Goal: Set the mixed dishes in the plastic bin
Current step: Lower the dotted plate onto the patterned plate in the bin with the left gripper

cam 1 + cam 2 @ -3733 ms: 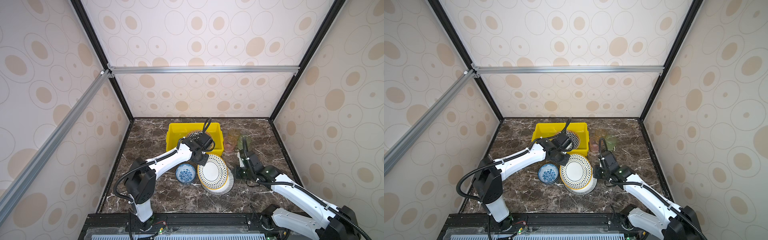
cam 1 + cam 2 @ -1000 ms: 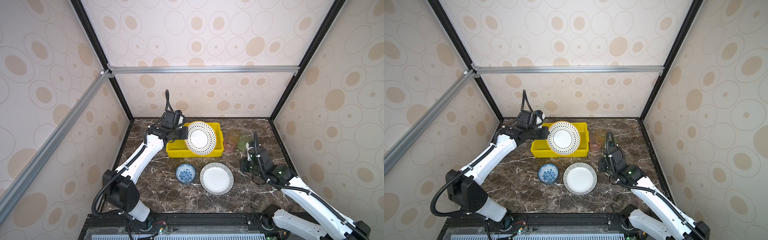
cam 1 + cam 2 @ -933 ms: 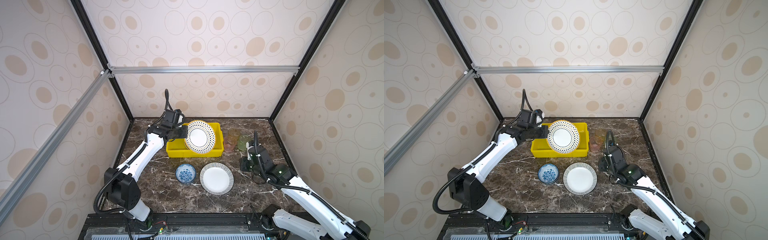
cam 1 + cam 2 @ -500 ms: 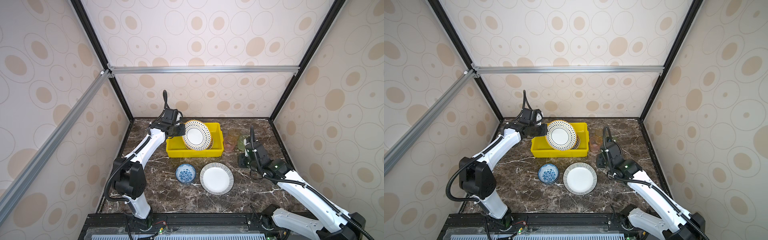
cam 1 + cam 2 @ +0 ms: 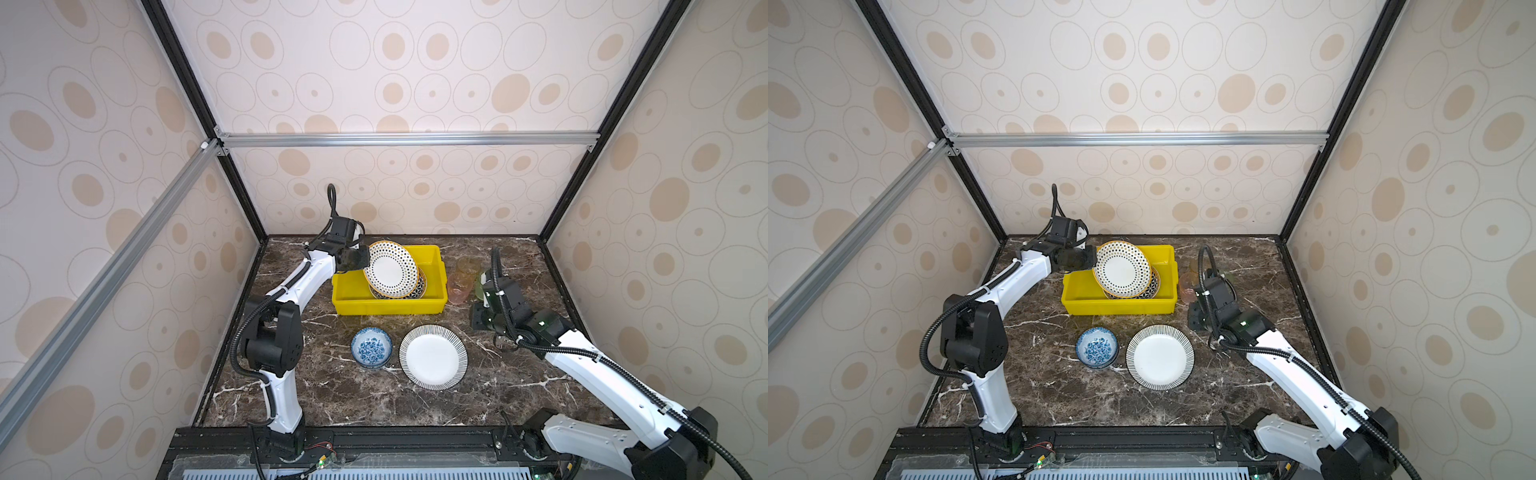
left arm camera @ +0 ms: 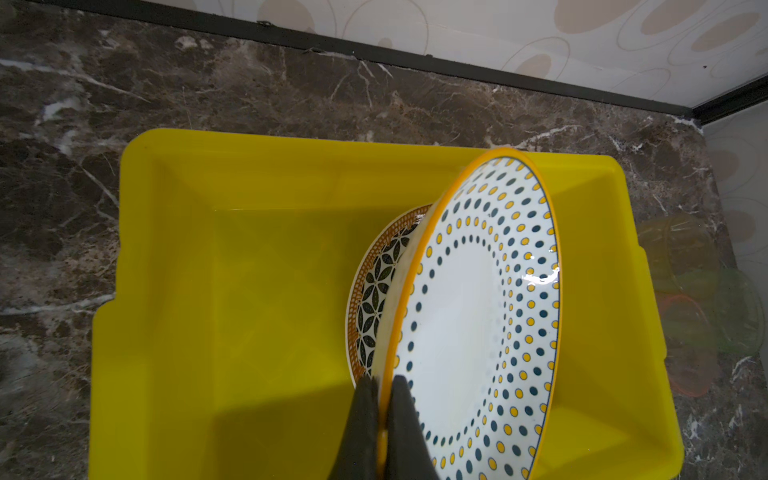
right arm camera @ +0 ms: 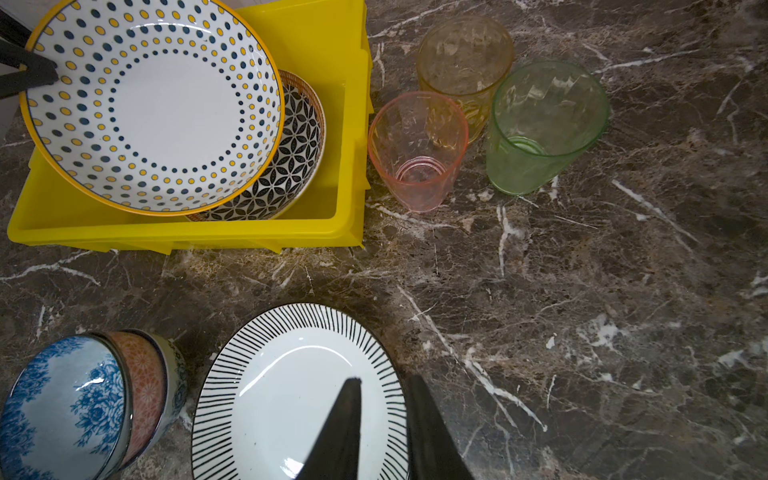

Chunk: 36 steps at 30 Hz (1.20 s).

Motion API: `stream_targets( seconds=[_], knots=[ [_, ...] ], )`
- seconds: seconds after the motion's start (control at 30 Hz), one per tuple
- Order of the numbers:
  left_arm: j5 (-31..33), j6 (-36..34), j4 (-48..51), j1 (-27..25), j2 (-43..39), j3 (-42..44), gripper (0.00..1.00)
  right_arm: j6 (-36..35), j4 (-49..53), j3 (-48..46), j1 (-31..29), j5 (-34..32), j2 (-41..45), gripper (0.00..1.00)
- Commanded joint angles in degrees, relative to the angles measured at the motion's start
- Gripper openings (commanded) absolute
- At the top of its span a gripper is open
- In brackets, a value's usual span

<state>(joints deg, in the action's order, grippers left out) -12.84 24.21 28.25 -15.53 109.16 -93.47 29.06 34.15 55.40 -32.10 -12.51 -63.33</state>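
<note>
1. I stand before a table (image 5: 332, 395) of dark brown marble with white veins. Cream wall panels (image 5: 395, 83) printed with beige ovals close it in on three sides. A silver bar (image 5: 395, 139) runs across the back wall.
2. At the back of the table sits the yellow bin (image 5: 390, 307). The left claw (image 6: 384, 386) is pressed tight on the rim of the dotted plate (image 5: 390, 270) and holds it tilted over the bin.
3. A flower-patterned plate (image 7: 291, 166) lies in the right half of the bin, under the dotted plate. I cannot tell whether the two touch.
4. In front of the bin, apart from it, a blue bowl (image 5: 371, 347) stands on the marble. A striped plate (image 5: 433, 357) lies just to its right.
5. Right of the bin three cups stand upright in a cluster: the pink cup (image 7: 415, 149) just beside the bin wall, the amber cup (image 7: 463, 62) behind it and the green cup (image 7: 544, 124) furthest right.
6. The right claw (image 7: 384, 380) hangs above the striped plate's edge with its fingers a little apart, gripping nothing.
7. Only the left wrist view shows the dark fingers (image 6: 359, 415) closed on either side of the dotted plate's rim.
8. Only the right wrist view shows that the blue bowl tops a nested stack, with an orange bowl (image 7: 145, 374) beneath it. In both top views just the blue one shows.
9. The cups are dim smudges in the left wrist view and sharp in the right wrist view.
</note>
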Motion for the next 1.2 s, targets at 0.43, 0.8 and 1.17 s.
stream_targets(
  seconds=[0.43,0.8,1.17],
  knots=[
    [-3.28,0.54,-7.05,0.59,1.14,-2.33,0.0,-0.68,-1.19,2.2,-0.27,0.18,-2.85,0.23],
    [-2.88,0.62,-7.09,0.59,1.86,-0.42,0.0,-0.32,-1.46,2.0,-0.23,0.69,-3.03,0.23],
    [-2.57,0.73,-6.63,0.56,2.28,0.83,0.0,-0.28,-1.97,1.47,-0.16,0.87,-3.37,0.23]
  ],
)
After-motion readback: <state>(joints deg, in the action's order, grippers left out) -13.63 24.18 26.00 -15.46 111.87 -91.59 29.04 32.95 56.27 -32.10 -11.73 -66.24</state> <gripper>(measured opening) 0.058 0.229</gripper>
